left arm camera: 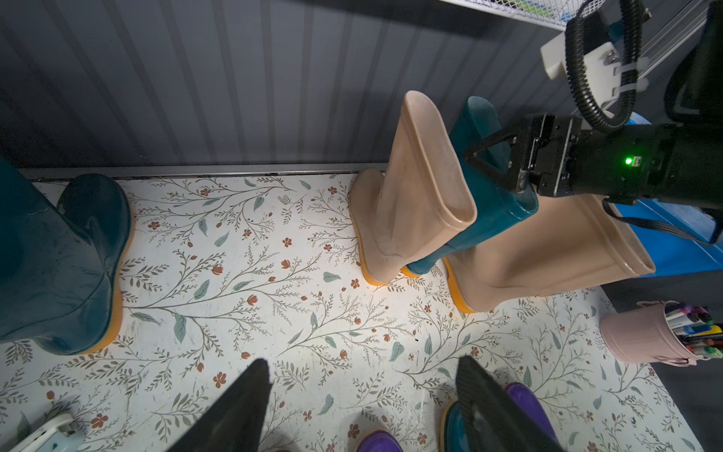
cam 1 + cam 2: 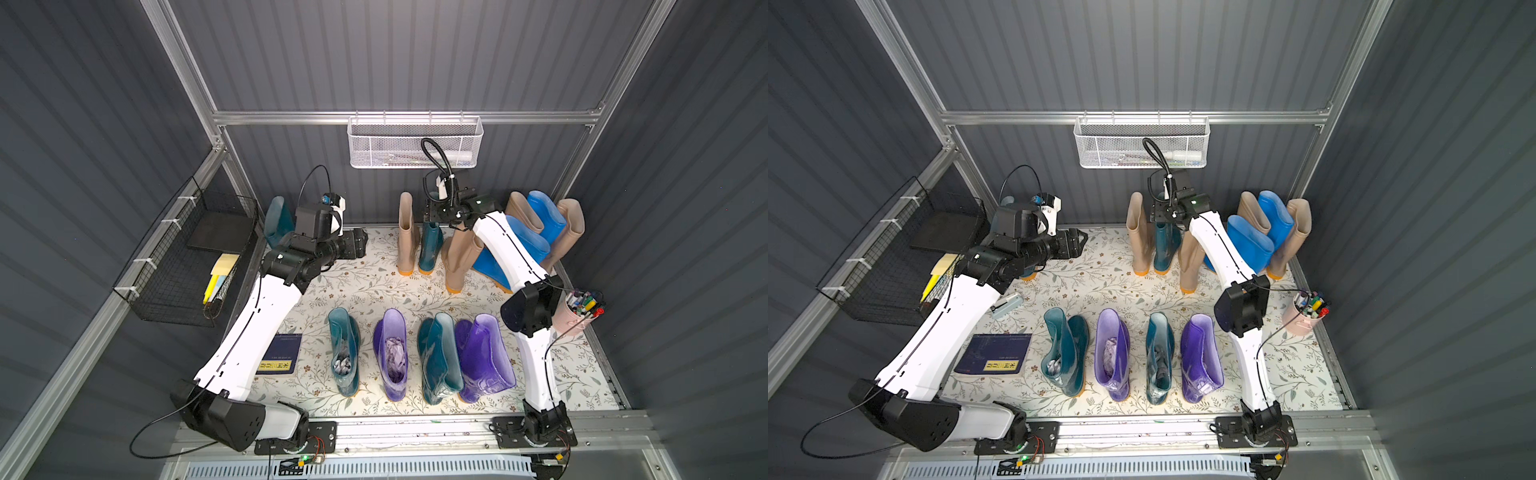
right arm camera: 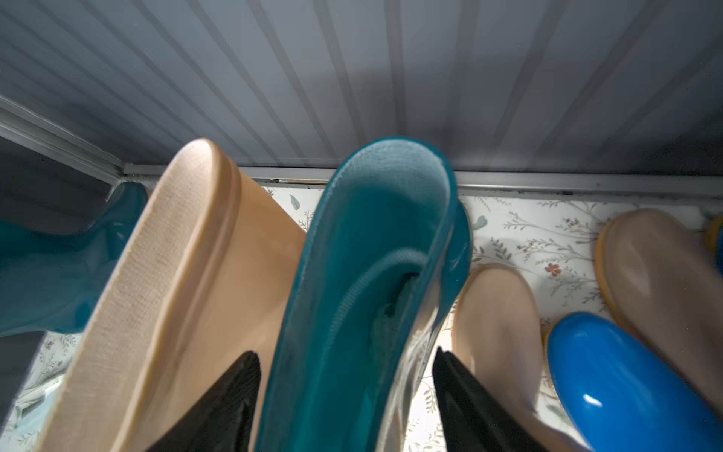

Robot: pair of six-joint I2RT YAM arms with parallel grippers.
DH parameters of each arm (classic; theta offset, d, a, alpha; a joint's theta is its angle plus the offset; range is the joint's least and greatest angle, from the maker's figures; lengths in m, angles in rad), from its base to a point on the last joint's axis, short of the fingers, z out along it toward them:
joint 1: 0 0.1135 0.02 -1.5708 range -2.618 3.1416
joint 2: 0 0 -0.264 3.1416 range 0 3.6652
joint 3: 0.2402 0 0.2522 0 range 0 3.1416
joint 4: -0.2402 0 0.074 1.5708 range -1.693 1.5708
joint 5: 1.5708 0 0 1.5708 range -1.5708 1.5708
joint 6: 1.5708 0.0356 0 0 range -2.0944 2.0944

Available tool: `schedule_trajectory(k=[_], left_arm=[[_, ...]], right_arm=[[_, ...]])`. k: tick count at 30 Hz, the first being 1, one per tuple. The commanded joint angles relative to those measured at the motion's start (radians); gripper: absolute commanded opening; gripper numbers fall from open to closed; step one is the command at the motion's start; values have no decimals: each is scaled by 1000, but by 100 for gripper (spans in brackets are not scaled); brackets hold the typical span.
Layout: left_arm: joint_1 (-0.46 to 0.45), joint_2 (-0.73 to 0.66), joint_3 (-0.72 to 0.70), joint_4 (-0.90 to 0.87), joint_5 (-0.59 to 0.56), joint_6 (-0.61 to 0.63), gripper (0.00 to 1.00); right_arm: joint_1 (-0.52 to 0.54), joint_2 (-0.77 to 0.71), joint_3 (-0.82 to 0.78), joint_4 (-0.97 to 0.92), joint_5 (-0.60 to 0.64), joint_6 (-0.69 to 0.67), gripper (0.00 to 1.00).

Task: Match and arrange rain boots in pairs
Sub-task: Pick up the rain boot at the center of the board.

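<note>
At the back wall a dark teal rain boot [image 2: 430, 247] stands upright beside a beige one [image 2: 406, 232]. My right gripper [image 3: 344, 352] straddles the teal boot's top rim, open, with a gap showing beside one finger [image 3: 461, 391]. My left gripper [image 1: 362, 362] hovers open over the floral mat [image 2: 365, 286], holding nothing. Another teal boot [image 1: 58, 266] stands at the back left. A front row runs teal [image 2: 345, 349], purple [image 2: 392, 353], teal [image 2: 438, 357], purple [image 2: 484, 357]. Beige [image 2: 459, 257] and bright blue [image 2: 546, 216] boots lean together at the back right.
A pink cup of markers [image 2: 579, 309] stands at the right edge by my right arm. A dark blue booklet [image 2: 280, 353] lies front left. A black wire basket [image 2: 187, 257] hangs on the left wall. On the back rail hangs a white mesh basket [image 2: 415, 143].
</note>
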Motion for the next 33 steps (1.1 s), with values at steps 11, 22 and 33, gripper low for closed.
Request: schedule_trajectory(k=[11,22,33], left_arm=[[-3,-53,21,-47,-31,52,80],[-3,-88,35,-101,-73,109,83],[-3,-93,36,-108,-78,108,83]], right_arm=[[1,-6,34,-4,-49,-10,11],[-13,-125,32,-9,-67,-106,0],[-10,-288,33,-19,-107,-163,0]])
